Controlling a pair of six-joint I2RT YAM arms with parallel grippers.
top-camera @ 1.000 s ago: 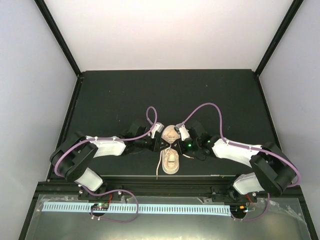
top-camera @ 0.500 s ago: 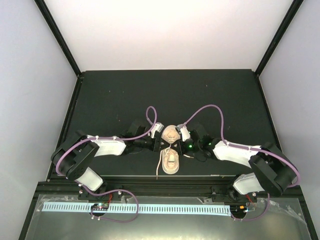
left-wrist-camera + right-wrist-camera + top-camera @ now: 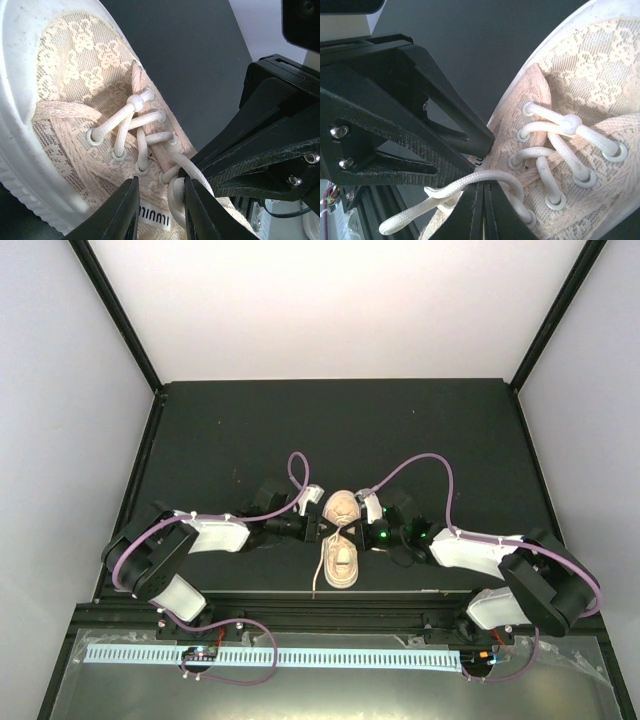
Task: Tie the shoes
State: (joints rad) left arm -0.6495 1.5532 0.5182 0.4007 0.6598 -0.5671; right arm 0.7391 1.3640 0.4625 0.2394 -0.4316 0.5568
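The pale pink-beige sneaker [image 3: 341,560] lies between the two arms, toe pointing away. My left gripper [image 3: 324,527] is at its left side. In the left wrist view it [image 3: 160,212] is open over the tongue, and a cream lace loop [image 3: 176,192] touches the inside of its right finger [image 3: 197,207]. My right gripper [image 3: 359,527] is at the shoe's right side. In the right wrist view it [image 3: 483,210] is shut, and a lace [image 3: 470,184] lies across its tips. I cannot tell whether the lace is pinched.
A loose lace end [image 3: 317,575] trails from the shoe toward the front edge of the black mat [image 3: 250,430]. The two grippers face each other closely over the shoe. Purple cables [image 3: 296,472] arc above both wrists.
The right arm's elbow has drawn slightly toward the near right, and the right wrist has shifted a little. The shoe stays in place.
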